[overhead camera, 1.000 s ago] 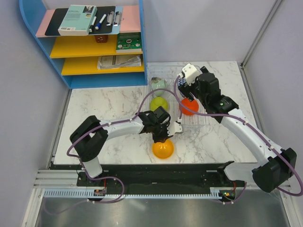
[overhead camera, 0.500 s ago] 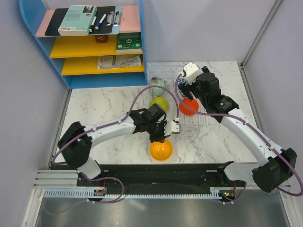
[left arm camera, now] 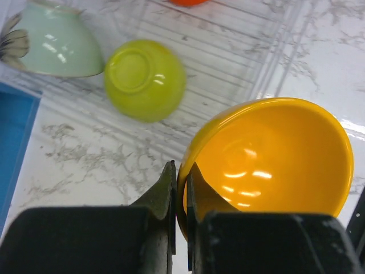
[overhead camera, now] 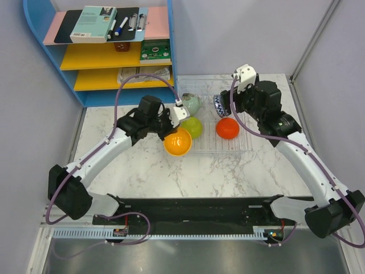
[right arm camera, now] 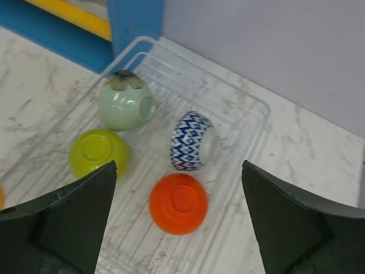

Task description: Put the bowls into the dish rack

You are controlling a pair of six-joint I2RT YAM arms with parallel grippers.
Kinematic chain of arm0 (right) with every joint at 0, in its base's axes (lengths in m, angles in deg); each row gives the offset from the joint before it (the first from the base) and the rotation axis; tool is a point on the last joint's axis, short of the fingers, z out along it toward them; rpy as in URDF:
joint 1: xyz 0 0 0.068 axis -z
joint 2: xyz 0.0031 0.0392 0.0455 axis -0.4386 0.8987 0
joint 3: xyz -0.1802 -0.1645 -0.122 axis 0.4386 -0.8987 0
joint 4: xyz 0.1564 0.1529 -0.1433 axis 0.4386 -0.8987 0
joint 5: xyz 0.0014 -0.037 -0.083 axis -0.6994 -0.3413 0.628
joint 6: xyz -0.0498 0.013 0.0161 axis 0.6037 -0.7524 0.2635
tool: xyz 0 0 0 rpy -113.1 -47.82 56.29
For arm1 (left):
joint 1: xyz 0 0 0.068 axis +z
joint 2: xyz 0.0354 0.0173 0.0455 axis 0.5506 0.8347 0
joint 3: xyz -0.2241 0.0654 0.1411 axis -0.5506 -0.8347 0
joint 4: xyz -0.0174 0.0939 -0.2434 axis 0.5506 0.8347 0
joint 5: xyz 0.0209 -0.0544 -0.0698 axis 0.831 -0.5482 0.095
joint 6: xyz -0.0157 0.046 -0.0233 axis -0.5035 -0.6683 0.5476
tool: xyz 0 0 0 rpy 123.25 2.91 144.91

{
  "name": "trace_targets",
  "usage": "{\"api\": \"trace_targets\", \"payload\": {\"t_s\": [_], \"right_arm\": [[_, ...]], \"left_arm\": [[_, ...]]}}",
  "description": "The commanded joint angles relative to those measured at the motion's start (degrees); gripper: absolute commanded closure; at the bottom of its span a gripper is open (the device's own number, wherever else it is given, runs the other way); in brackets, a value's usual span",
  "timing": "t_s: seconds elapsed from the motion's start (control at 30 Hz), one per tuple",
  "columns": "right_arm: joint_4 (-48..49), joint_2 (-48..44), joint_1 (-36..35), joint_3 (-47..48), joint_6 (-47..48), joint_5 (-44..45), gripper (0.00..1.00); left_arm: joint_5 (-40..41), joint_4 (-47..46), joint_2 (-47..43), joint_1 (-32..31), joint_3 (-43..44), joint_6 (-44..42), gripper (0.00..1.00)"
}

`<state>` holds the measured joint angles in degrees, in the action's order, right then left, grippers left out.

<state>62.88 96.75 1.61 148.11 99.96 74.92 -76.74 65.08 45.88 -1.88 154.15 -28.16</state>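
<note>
A blue shelf unit [overhead camera: 130, 96] holds a book [overhead camera: 93, 24] and pens [overhead camera: 122, 26].

In the dish rack [overhead camera: 208, 144] one bowl [overhead camera: 191, 104] lies behind another bowl [overhead camera: 193, 127] at the left, a third bowl [overhead camera: 219, 105] behind a fourth bowl [overhead camera: 227, 129] further right, and a fifth bowl [overhead camera: 177, 142] hangs at its near-left corner.

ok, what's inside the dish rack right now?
In the dish rack: pale green bowl, lime bowl, patterned bowl, red bowl. The left end effector holds the orange bowl at its edge, hiding that corner.
</note>
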Motion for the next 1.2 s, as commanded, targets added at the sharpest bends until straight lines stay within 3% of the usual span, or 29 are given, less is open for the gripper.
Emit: {"api": "trace_targets", "payload": {"t_s": [0.0, 0.17, 0.3, 0.4, 0.53, 0.73, 1.17], "right_arm": [[-1.10, 0.37, 1.46, -0.30, -8.12, -25.32, 0.03], [6.89, 4.50, 4.18, -4.35, -18.39, -50.97, 0.03], [15.41, 12.74, 6.82, -4.35, -32.60, -64.69, 0.03], [23.41, 17.41, 7.44, -4.70, -38.87, -69.64, 0.03], [34.55, 21.29, 7.44, -6.55, -49.05, -72.73, 0.05], [40.82, 23.49, 7.18, -7.69, -53.21, -75.37, 0.05], [41.01, 25.51, 5.68, -7.78, -53.13, -75.37, 0.05]], "left_arm": [[-0.71, -5.60, 0.73, 5.40, 3.71, 5.00, 0.98], [-3.69, -9.55, 0.29, 7.43, 3.80, 6.77, 0.98], [-3.18, -12.45, -0.41, 7.43, 3.36, 9.22, 0.98], [-3.08, -14.39, -1.02, 7.43, 2.65, 9.84, 0.98], [-3.00, -15.97, -1.81, 7.43, 2.13, 9.67, 0.98], [-4.66, -18.96, -2.78, 7.43, 1.95, 10.55, 0.98], [-10.64, -19.67, -1.20, 7.43, 4.67, 14.24, 0.98]]}}
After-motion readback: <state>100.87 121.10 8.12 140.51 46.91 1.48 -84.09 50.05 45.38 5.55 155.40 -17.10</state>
